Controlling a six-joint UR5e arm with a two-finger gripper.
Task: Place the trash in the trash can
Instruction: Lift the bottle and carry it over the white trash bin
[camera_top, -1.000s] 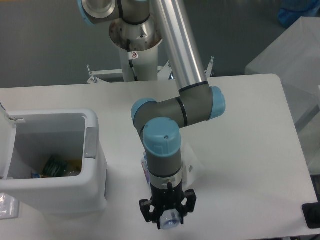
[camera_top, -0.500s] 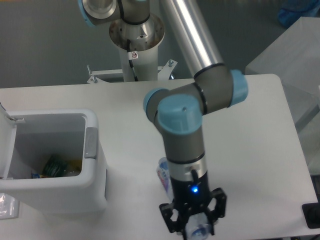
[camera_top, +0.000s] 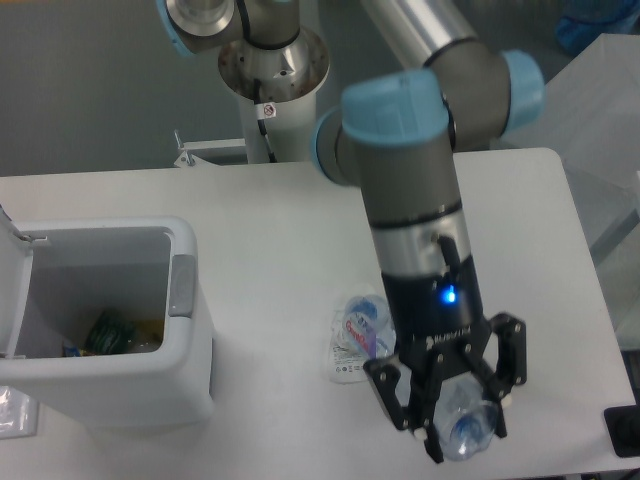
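Camera view looks down on a white counter with the arm reaching toward 5 o'clock of the frame. Its black hand hangs near the front edge, the fingers pinching a clear plastic bottle, whose rounded bluish end faces the lens between them; the bottle is lifted well off the counter. A blue light glows on the wrist just above the hand. At about 10 o'clock from the hand, just beside it, a whitish translucent packet with red and blue print lies flat on the counter, partly hidden behind the wrist. Well apart, at 9 o'clock of the frame, stands the white trash can, its lid swung open to the far left and a grey latch panel on the side toward the packet. Inside sit some green and yellow wrappers
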